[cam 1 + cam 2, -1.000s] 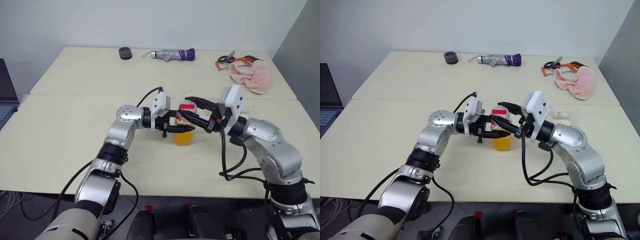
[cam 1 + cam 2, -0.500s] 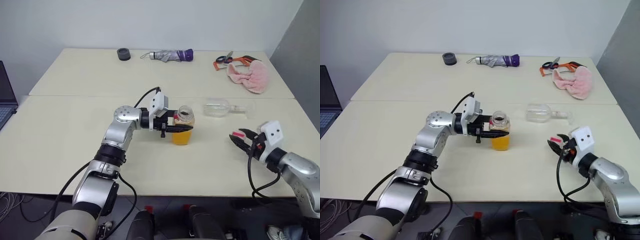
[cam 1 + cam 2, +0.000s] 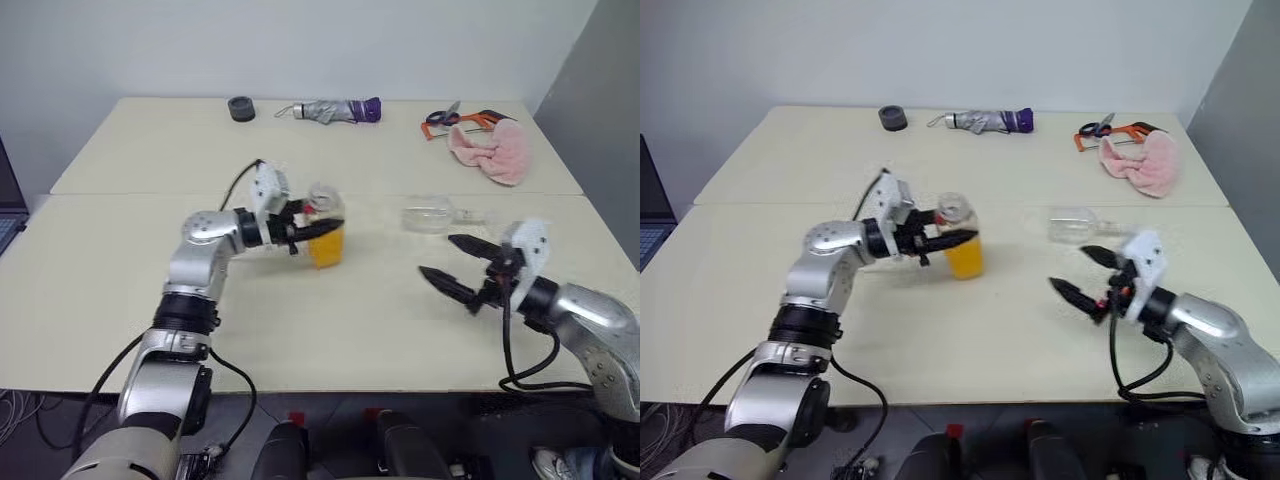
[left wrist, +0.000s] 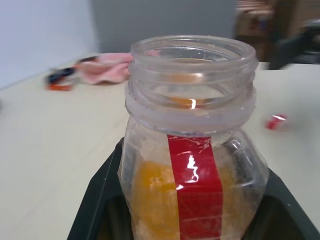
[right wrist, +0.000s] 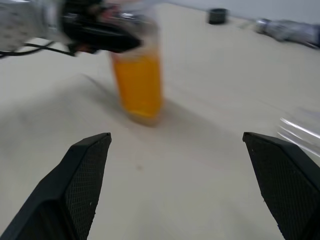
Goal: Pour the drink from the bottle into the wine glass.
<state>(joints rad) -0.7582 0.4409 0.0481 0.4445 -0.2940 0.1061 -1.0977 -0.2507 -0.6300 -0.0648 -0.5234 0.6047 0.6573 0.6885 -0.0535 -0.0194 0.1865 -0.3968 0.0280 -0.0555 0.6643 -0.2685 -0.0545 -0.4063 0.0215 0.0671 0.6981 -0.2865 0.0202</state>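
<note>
Since a second ago we find the bottle (image 3: 326,232) uncapped and carried to the robot's left across the table (image 3: 120,290); the right gripper (image 3: 446,264), then up at the bottle's neck, has come away to the right and spread its fingers wide.

The bottle is clear plastic, squarish in body, with a threaded wide neck standing open and a glossy red strip label down one side. The drink (image 3: 965,257), a translucent orange liquid, fills its lower part. The left gripper (image 3: 962,238) is clamped on the bottle just under the neck, black fingers on either side; we cannot tell whether the base touches the table. The left wrist view shows a small red-and-white piece (image 4: 275,121) lying on the table beyond the bottle, too blurred to identify.

The glass (image 3: 432,215) lies on its side, clear and rounded, between the bottle and the right gripper and further back. The right gripper's fingers are black, pointed and finely textured, nothing between them.

On the far table we note a pink fluffy cloth (image 3: 492,150), orange-handled tools (image 3: 447,117) just beside it, a folded grey and purple umbrella (image 3: 330,109) and a dark tape roll (image 3: 240,107).
</note>
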